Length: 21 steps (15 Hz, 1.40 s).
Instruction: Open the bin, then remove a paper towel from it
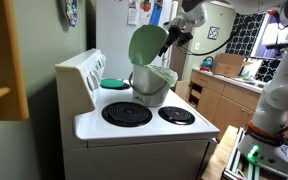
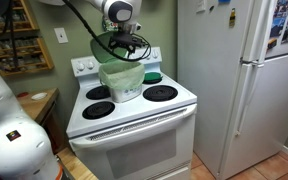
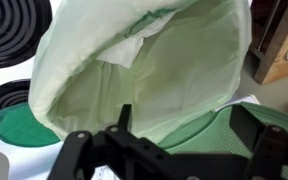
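Bin (image 3: 189,75): open mouth fills the view, pale green liner. White paper towel (image 3: 134,48) inside. Gripper (image 3: 174,150): black, fingers spread wide, empty, bottom edge. Coil burners (image 3: 6,25) at left. Textured green surface (image 3: 24,128) below.

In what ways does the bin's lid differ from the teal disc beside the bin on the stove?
The lid stands raised, hinged on the bin; the teal disc lies flat on the stove top. The lid is pale sage green; the teal disc is a darker, bluish green. Both are round.
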Tool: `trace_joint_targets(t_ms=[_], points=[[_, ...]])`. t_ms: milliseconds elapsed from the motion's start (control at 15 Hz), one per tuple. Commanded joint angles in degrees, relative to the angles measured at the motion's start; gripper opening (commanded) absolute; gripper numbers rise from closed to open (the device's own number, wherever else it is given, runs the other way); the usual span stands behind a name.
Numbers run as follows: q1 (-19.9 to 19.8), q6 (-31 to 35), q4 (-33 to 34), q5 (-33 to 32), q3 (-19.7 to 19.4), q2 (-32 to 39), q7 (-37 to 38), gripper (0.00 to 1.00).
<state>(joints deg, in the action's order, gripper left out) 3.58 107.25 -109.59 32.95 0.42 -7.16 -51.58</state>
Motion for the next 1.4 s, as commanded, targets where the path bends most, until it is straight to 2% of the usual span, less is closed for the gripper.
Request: trace_joint_targets(t_ms=[0, 267, 667, 1000, 1067, 1133, 1333], points=[[0.20, 0.64, 0.06, -0.45, -0.04, 0.15, -0.72, 1.00], [0.32, 1.29, 0.06, -0.77, 0.15, 0.25, -1.44, 1.00], [1.60, 3.29, -1.47, -7.28, 1.60, -0.43, -15.54, 1.00], [2.74, 7.93, -5.23, -13.02, 3.11, -1.45, -22.68, 1.00], [2.86, 8.67, -6.09, -14.66, 3.39, -1.58, -23.42, 1.00], [2.74, 6.17, -2.56, -12.15, 2.89, 0.14, -20.84, 1.00], [2.85, 6.38, -2.64, -12.29, 2.97, 0.30, -20.88, 1.00]])
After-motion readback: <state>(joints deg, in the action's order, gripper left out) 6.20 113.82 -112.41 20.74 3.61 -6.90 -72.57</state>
